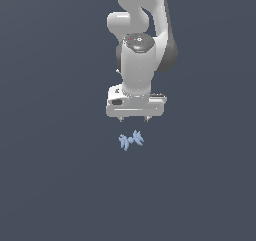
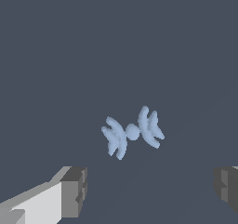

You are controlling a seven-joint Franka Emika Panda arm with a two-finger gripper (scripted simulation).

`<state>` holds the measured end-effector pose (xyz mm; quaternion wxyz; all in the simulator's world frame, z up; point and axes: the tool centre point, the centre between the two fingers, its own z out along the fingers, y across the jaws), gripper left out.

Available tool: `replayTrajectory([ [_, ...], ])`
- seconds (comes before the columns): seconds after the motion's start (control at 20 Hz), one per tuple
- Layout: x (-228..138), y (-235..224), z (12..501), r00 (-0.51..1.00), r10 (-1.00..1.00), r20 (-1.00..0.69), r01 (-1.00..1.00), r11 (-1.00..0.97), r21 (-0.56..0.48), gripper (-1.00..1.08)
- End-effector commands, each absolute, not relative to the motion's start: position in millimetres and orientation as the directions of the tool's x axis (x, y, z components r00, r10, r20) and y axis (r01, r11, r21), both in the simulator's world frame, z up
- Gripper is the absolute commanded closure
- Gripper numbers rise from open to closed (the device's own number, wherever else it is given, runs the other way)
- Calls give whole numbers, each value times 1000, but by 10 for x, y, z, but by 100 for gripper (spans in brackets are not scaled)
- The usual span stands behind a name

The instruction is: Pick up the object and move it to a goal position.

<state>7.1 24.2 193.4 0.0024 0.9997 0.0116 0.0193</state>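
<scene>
The object (image 1: 131, 140) is a small pale-blue piece with several thin curved prongs fanning out from a round middle, lying on the dark grey floor. My white gripper (image 1: 133, 119) hangs straight above it with a small gap, fingers pointing down. In the wrist view the object (image 2: 132, 132) lies between and beyond the two grey finger pads (image 2: 74, 190), which stand wide apart. The gripper (image 2: 151, 190) is open and holds nothing.
The white arm (image 1: 140, 40) rises behind the gripper toward the top of the exterior view. A plain dark grey surface (image 1: 50, 185) spreads all around, with no other objects or edges showing.
</scene>
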Motion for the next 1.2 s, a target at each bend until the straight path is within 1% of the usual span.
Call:
replayTrajectory([
  [0.0,71,242,1934,999,23,38,23,-1000,5,-92],
  [0.15,86,296,1945,998,35,42,35,-999,7,-92],
  [0.4,142,509,1992,995,85,59,84,-996,17,-92],
  [0.55,145,522,1996,994,90,60,89,-996,18,-92],
  [0.85,144,512,1961,997,56,58,56,-998,13,-92],
  [1.15,145,497,1872,998,-27,53,-28,-1000,4,-92],
])
